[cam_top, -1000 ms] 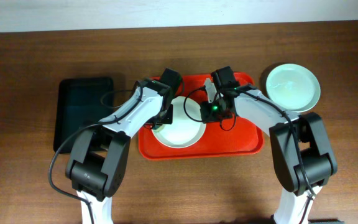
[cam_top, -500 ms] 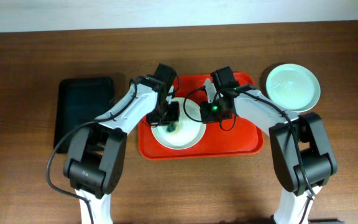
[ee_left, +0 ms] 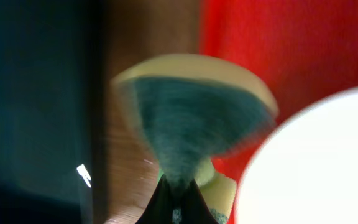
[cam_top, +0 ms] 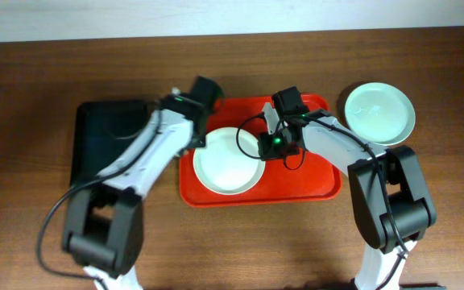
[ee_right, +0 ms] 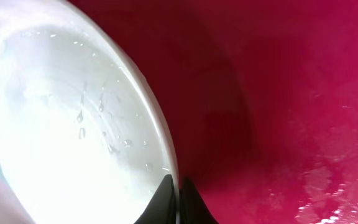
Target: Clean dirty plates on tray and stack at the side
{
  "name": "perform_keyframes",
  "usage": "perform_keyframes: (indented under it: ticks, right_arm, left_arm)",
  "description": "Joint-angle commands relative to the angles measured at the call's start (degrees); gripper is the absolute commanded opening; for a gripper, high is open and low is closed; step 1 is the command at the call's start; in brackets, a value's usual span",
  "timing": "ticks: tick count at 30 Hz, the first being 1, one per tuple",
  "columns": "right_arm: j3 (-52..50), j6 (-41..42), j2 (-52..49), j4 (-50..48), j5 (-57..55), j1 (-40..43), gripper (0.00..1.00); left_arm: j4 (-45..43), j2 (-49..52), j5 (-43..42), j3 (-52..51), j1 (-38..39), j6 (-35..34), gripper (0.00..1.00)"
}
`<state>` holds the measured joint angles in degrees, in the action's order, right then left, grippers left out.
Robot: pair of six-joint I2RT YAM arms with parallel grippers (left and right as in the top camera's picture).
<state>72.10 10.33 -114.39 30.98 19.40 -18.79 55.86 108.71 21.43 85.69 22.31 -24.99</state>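
Observation:
A white plate (cam_top: 228, 159) lies on the red tray (cam_top: 312, 173). My right gripper (cam_top: 266, 143) is shut on its right rim; the right wrist view shows the wet plate (ee_right: 73, 124) with its edge pinched between the jaws (ee_right: 178, 186). My left gripper (cam_top: 197, 138) is over the tray's left edge, shut on a yellow sponge with a green scrub face (ee_left: 191, 118), beside the plate (ee_left: 316, 162). A pale mint plate (cam_top: 379, 113) sits on the table right of the tray. No other plate shows.
A black tray (cam_top: 107, 145) lies left of the red tray and fills the left of the left wrist view (ee_left: 36, 93). Brown wooden table (cam_top: 240, 242) surrounds both trays. Water drops lie on the red tray floor (ee_right: 316, 180).
My left gripper has lifted the sponge off the white plate and moved left to the tray's left edge. The plate's inside now looks plain white. The right gripper has not moved.

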Motion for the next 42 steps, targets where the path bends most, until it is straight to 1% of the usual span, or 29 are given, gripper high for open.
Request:
perform_keyframes:
  ticks: [1, 4, 5, 7, 8, 10, 13, 15, 16, 17, 18, 19, 20, 24, 25, 26, 27, 28, 29, 32, 33, 35, 37, 38, 40, 42]
  right_arm:
    - [-0.6, -0.4, -0.5, 0.3, -3.8, 0.5, 0.04]
    - [-0.6, -0.4, -0.5, 0.2, -3.8, 0.5, 0.04]
    - [-0.6, -0.4, -0.5, 0.0, -3.8, 0.5, 0.04]
    - [-0.6, -0.3, -0.5, -0.2, -3.8, 0.5, 0.04]
    - [-0.6, -0.3, -0.5, -0.4, -3.8, 0.4, 0.04]
    - [-0.6, -0.3, -0.5, -1.0, -3.8, 0.4, 0.04]
    - [-0.6, -0.3, -0.5, -1.0, -3.8, 0.4, 0.04]
    - [-0.6, -0.3, -0.5, -1.0, -3.8, 0.4, 0.04]
    - [-0.6, -0.3, -0.5, -1.0, -3.8, 0.4, 0.04]
    - [-0.6, -0.3, -0.5, -1.0, -3.8, 0.4, 0.04]
    - [-0.6, -0.4, -0.5, -1.3, -3.8, 0.4, 0.04]
    - [-0.6, -0.4, -0.5, -1.3, -3.8, 0.4, 0.04]
    - [-0.4, -0.4, -0.3, -1.4, -3.8, 0.4, 0.04]
    - [3.6, -2.8, 2.4, 1.8, -5.2, 0.3, 0.04]
    - [5.8, -2.8, 4.1, 4.1, -9.1, -0.2, 0.04]
    - [7.7, -2.8, 5.3, 6.1, -13.5, -1.0, 0.04]
    - [9.8, -3.8, 6.5, 8.5, -18.4, -2.1, 0.04]
    - [11.8, -5.0, 7.5, 10.6, -21.8, -3.3, 0.04]
    - [13.8, -6.4, 8.3, 12.9, -25.3, -4.7, 0.04]
    - [21.0, -9.8, 9.0, 20.9, -45.4, -11.7, 0.04]
    - [22.5, -10.7, 9.0, 22.5, -53.7, -14.3, 0.04]
    - [24.0, -13.8, 9.0, 23.7, -74.6, -20.4, 0.04]
    - [24.0, -21.9, 9.0, 22.9, -98.3, -28.3, 0.04]
    - [24.0, -31.8, 9.0, 19.0, -110.6, -34.2, 0.04]
    - [24.0, -36.5, 9.0, 18.5, -110.6, -36.1, 0.05]
    - [24.0, -39.5, 9.0, 18.4, -110.6, -37.9, 0.04]
  left_arm:
    - [0.0, -4.7, -3.4, 1.8, -8.0, -1.6, 0.0]
    - [0.0, -4.0, -11.2, 0.6, -17.3, -1.6, 0.0]
    - [-0.4, -3.6, -13.1, -0.6, -21.7, -1.6, 0.0]
    - [-2.3, -2.8, -14.2, -3.0, -26.6, -1.7, 0.0]
    - [-3.9, -2.0, -16.6, -4.9, -29.4, -1.7, 0.0]
    - [-6.9, 0.0, -20.3, -7.4, -32.2, -1.6, 0.0]
    - [-10.9, 2.9, -20.4, -10.1, -33.0, -1.2, 0.0]
    - [-11.9, 4.7, -20.4, -10.4, -33.0, -1.3, 0.0]
    - [-12.5, 6.2, -20.4, -10.4, -33.0, -1.3, 0.01]
    - [-12.9, 6.9, -20.4, -10.4, -33.0, -1.3, 0.06]
    - [-13.6, 7.7, -20.7, -10.4, -33.0, -1.3, 0.2]
    - [-13.6, 7.7, -22.0, -10.3, -33.0, -1.3, 0.27]
    - [-12.9, 7.1, -22.8, -9.7, -33.2, -1.3, 0.29]
    - [-3.8, 1.7, -22.8, -1.2, -35.1, -1.3, 0.29]
    - [-1.8, -1.4, -23.5, 1.9, -35.3, -1.3, 0.32]
    - [-1.7, -3.0, -24.0, 2.7, -35.3, -1.3, 0.51]
    - [-1.8, -4.8, -24.2, 2.8, -35.3, -1.3, 0.91]
    - [-1.9, -5.9, -24.2, 2.8, -35.3, -1.3, 0.99]
    - [-1.9, -6.4, -24.2, 2.8, -35.3, -1.3, 0.99]
    - [-1.7, -6.5, -24.2, 2.7, -35.3, -1.3, 0.99]
    - [-1.7, -6.5, -24.2, 2.7, -35.3, -1.3, 0.99]
    - [-1.7, -6.5, -24.2, 2.7, -35.3, -1.3, 0.99]
    - [-1.7, -6.5, -24.2, 2.7, -35.3, -1.3, 0.99]
    - [-1.7, -6.5, -24.2, 2.7, -35.3, -1.3, 0.99]
    - [-1.7, -6.5, -24.2, 2.7, -35.3, -1.3, 0.99]
    - [-1.7, -6.5, -24.2, 2.7, -35.3, -1.3, 0.99]
